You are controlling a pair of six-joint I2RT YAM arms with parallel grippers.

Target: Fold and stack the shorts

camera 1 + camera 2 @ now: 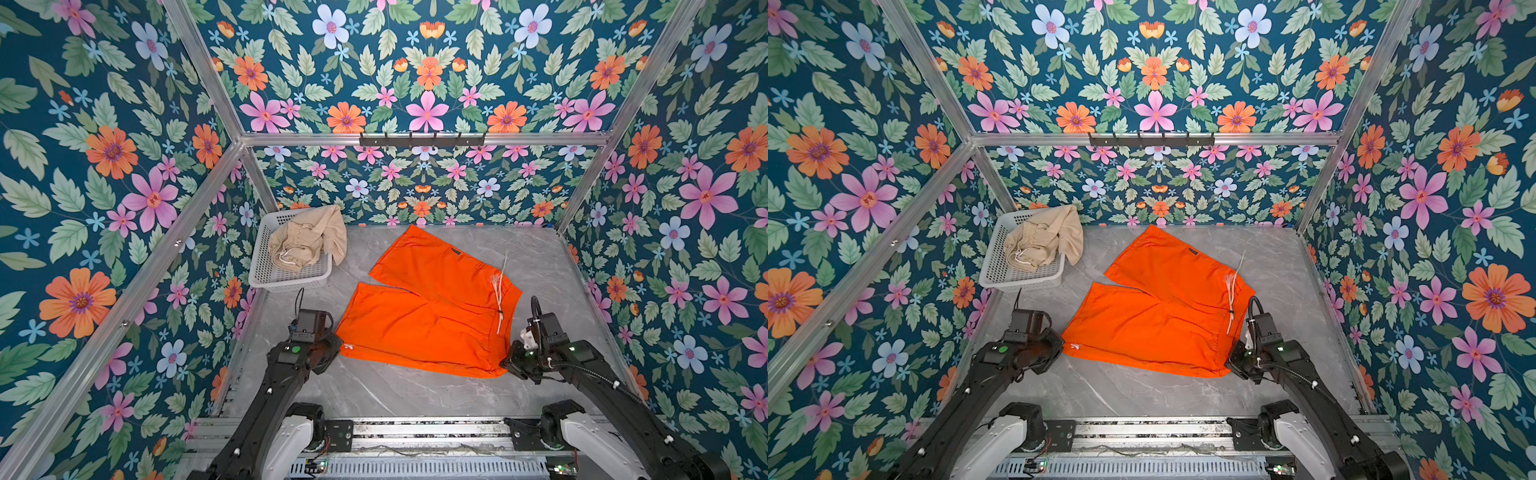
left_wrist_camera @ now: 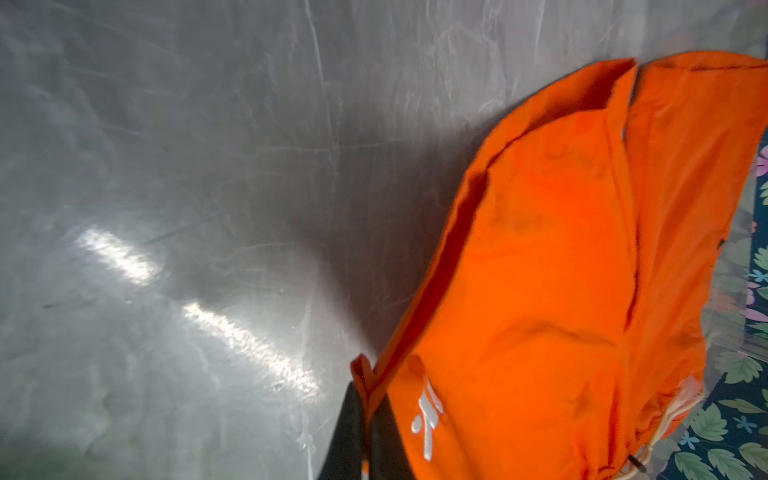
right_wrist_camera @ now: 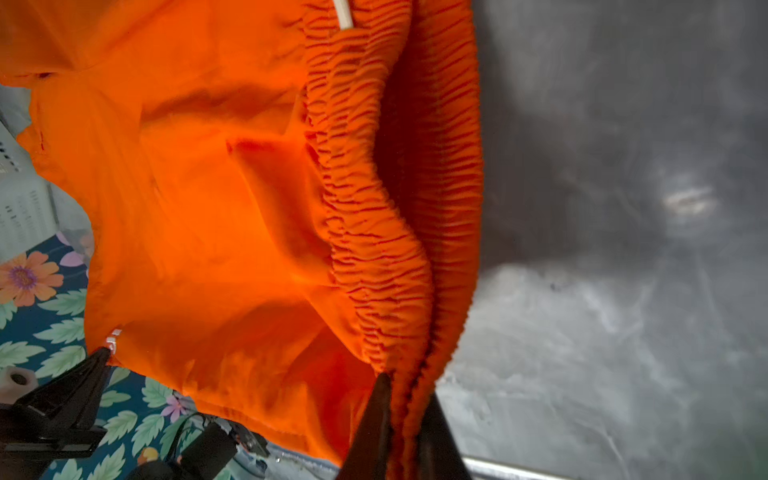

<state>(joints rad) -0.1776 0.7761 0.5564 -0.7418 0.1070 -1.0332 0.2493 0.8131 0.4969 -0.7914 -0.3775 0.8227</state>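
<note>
The orange shorts lie spread flat on the grey table, legs pointing left and back, waistband with its white drawstring to the right. My left gripper is shut on the near leg's hem corner beside the small white logo. My right gripper is closing on the near end of the ruffled elastic waistband. The beige shorts sit crumpled in the white basket, one leg hanging over its right rim.
The basket stands in the table's back left corner. Floral walls and aluminium frame posts close in the table on three sides. A black hook rail is mounted on the back wall. Bare table lies in front of the orange shorts.
</note>
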